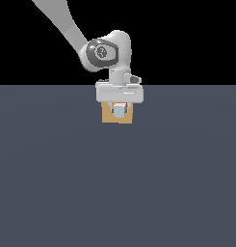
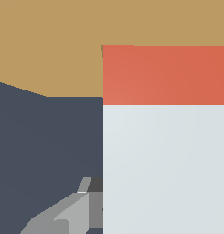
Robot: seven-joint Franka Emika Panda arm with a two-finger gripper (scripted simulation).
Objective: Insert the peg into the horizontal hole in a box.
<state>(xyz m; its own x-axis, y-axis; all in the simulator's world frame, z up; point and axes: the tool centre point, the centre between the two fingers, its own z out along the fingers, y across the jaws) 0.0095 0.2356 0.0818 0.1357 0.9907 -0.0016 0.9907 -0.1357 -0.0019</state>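
Peg held end-on at the box face, red half leading into the hole.

The gripper [image 1: 120,107] hangs low over the floor [image 1: 114,193], fingers closed on the grey-white half of the peg [image 1: 120,111]; one finger [image 2: 63,215] shows beside the bar in the wrist view. Gripped at the pale end, presumably so the red end stays free to enter. The peg's long axis lies level, running straight out ahead of the hand toward the box [image 1: 108,116], which sits immediately beyond the fingers. From the exterior view only the peg's pale square end shows, with a sliver of red above it. In the wrist view the red part is short and ends at the tan face, so I judge the tip already inside the hole; the opening itself is hidden behind the bar.
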